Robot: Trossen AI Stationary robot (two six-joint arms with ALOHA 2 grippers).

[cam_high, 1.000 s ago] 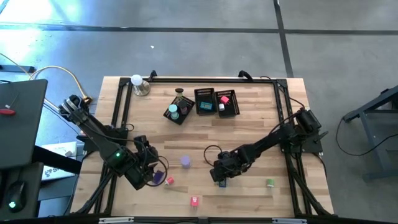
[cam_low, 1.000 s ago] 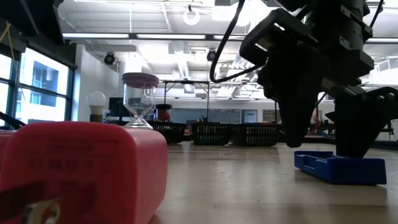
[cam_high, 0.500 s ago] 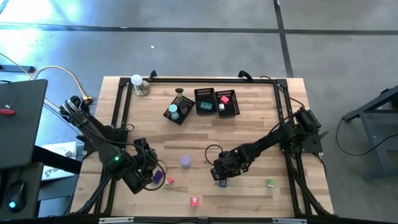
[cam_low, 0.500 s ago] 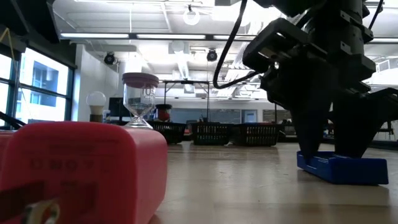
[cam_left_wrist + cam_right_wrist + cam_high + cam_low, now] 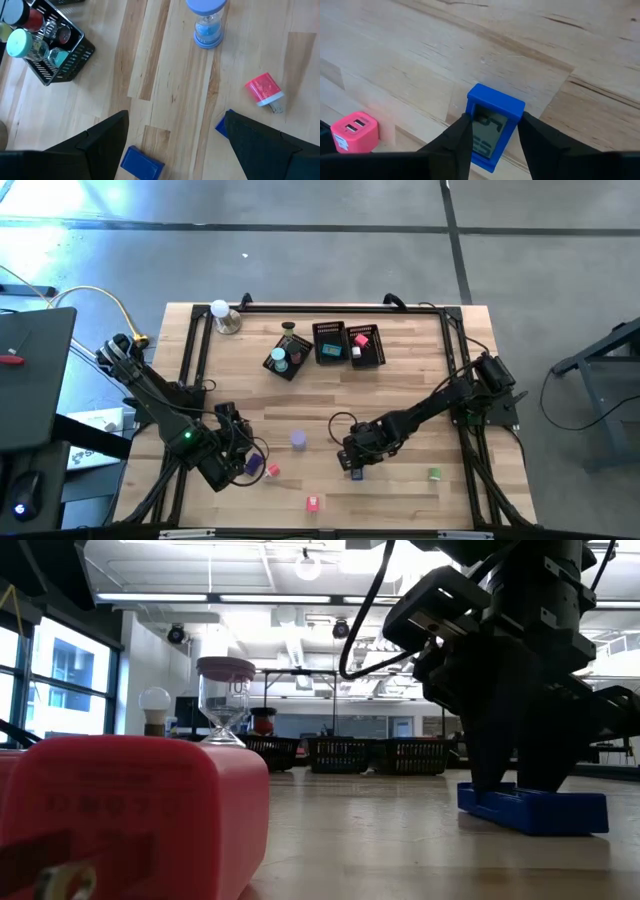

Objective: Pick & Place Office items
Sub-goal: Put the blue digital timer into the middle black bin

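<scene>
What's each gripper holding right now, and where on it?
Right gripper: jaws pinch the blue block by its two long sides, block flat on the table. Left gripper: open, nothing held.

Pale matt wooden table [image 5: 420, 75] with visible grain, smooth blue plastic block [image 5: 492, 125] with glossy screen, glossy pink plastic block [image 5: 355, 131], black slotted plastic basket [image 5: 60, 62]

baskets [image 5: 329, 343]: 3 | arms [image 5: 160, 405]: 2 | loose small items on table [image 5: 313, 503]: about 6 | lamp ball [image 5: 219, 308]: 1
</scene>
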